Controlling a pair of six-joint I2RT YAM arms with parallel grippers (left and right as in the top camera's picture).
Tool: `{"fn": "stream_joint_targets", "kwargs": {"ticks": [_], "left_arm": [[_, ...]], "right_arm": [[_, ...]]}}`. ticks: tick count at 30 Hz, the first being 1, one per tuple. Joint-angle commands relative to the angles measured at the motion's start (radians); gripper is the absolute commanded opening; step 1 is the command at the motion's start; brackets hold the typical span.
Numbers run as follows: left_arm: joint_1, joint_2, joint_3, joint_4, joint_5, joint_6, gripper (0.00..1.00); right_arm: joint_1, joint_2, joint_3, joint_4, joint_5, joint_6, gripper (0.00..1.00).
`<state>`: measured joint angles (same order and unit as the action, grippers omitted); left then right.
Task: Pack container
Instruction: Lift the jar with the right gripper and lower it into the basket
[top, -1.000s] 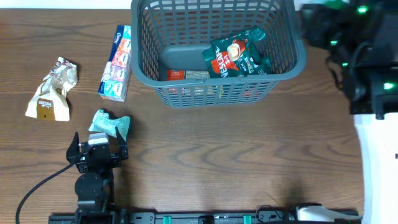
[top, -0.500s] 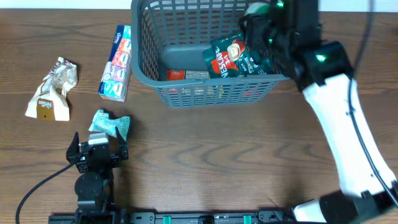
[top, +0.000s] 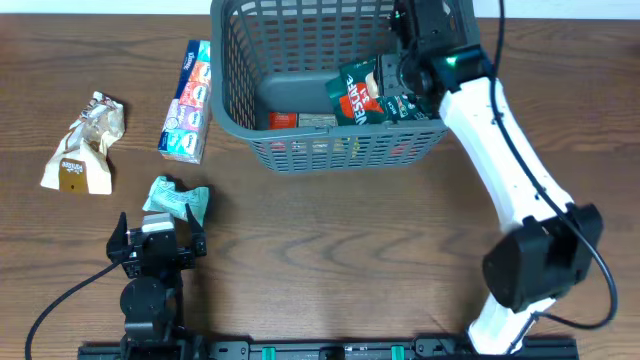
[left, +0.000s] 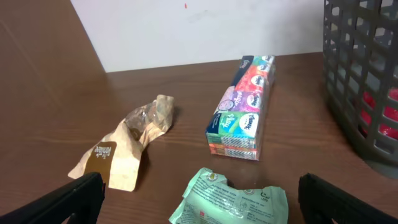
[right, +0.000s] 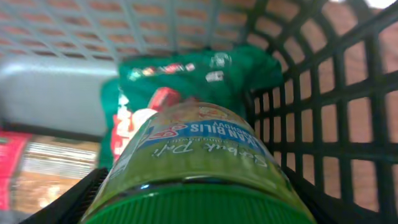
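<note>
Legible print
"Nescafé" down the green packet (top: 362, 95) inside the container (top: 228, 90); cursive label on the green-lidded jar (right: 199, 158) too blurred.

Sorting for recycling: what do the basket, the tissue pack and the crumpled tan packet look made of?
Basket: moulded plastic, matte grey, going by its uniform lattice and rolled rim. Tissue pack: probably thin glossy film, printed, with sheen. Tan packet: paper or laminate, hard to tell; it holds sharp creases.
</note>
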<state>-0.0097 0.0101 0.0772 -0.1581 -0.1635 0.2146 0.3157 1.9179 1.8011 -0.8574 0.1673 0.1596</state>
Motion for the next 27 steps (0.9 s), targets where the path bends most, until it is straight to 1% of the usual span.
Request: {"fn": "stream_joint_targets", "kwargs": {"ticks": [1, 8, 16, 17, 18, 19, 23, 27], "left_arm": [[-0.003, -0.006, -0.025, -0.012, -0.001, 0.01, 0.99], [-0.003, -0.006, -0.025, -0.012, -0.001, 0.01, 0.98], [-0.003, -0.006, -0.025, -0.012, -0.001, 0.01, 0.98], [-0.003, -0.006, -0.025, -0.012, -0.001, 0.01, 0.99], [-0.003, -0.006, -0.025, -0.012, -0.001, 0.01, 0.99], [-0.003, -0.006, -0.025, -0.012, -0.001, 0.01, 0.98], [-0.003, -0.006, -0.025, -0.012, -0.001, 0.01, 0.99], [-0.003, -0.006, -0.025, -0.012, -0.001, 0.01, 0.98]], "right_arm": [[-0.04, 0.024, 0.036, -0.012, 0.046, 0.016, 0.01], [-0.101, 0.052, 0.036, -0.055, 0.026, 0.019, 0.01], [-0.103, 0.052, 0.036, -0.061, 0.006, 0.0, 0.01], [-0.103, 0.052, 0.036, -0.061, 0.004, 0.0, 0.18], [-0.102, 0.052, 0.036, -0.06, 0.0, 0.0, 0.47], [-0.1, 0.052, 0.036, -0.058, -0.005, -0.001, 0.99], [-0.097, 0.051, 0.041, -0.055, -0.049, -0.035, 0.99], [-0.084, 0.051, 0.071, -0.067, -0.052, -0.039, 0.99]]}}
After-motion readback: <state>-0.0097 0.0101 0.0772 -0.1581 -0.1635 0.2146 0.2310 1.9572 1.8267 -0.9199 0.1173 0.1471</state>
